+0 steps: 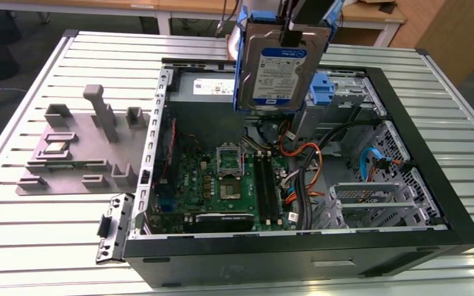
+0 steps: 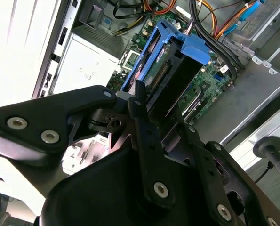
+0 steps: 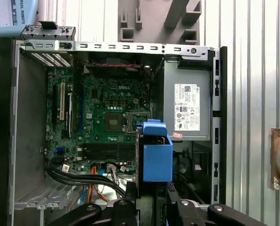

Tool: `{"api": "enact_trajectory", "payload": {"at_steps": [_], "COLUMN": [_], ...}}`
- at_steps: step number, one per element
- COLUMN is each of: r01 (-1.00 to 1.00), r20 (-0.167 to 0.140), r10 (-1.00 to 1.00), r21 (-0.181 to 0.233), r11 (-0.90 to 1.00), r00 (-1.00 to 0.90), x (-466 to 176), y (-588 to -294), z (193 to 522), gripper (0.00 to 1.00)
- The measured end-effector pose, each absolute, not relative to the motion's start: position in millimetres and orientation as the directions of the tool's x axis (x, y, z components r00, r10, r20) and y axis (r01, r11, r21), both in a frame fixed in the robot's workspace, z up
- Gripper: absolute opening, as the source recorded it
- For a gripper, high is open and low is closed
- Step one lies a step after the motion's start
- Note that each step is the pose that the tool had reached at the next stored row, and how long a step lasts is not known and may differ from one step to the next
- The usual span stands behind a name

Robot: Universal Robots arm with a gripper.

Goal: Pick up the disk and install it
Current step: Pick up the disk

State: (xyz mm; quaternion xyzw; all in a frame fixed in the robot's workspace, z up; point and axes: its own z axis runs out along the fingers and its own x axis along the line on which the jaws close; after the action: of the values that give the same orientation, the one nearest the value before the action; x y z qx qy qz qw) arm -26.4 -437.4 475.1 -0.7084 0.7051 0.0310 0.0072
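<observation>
1. We saw the gripper (image 1: pixel 293 32) pinching the disk (image 1: pixel 273 68) by its upper edge, holding it upright in the air over the open computer case (image 1: pixel 303 259)
2. The disk's white-and-blue label faced the exterior view
3. Inside the case lay the white-labelled power-supply box (image 1: pixel 207 90), the motherboard (image 1: pixel 220 185) and orange and black cables (image 1: pixel 307 157)

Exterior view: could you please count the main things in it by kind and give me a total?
open computer case: 1
disk, held up above that case: 1
power supply box: 1
motherboard: 1
grey parts fixture on the table: 1
Total: 5
</observation>
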Motion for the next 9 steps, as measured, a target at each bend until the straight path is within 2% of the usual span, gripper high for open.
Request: {"api": "enact_trajectory", "payload": {"at_steps": [9], "r01": [-0.999], "r20": [-0.054], "r10": [-0.999], "r21": [0.034], "r11": [-0.006], "r00": [0.004], "x": [-26.5], "y": [-443.0], "z": [475.1], "gripper": [0.35]}}
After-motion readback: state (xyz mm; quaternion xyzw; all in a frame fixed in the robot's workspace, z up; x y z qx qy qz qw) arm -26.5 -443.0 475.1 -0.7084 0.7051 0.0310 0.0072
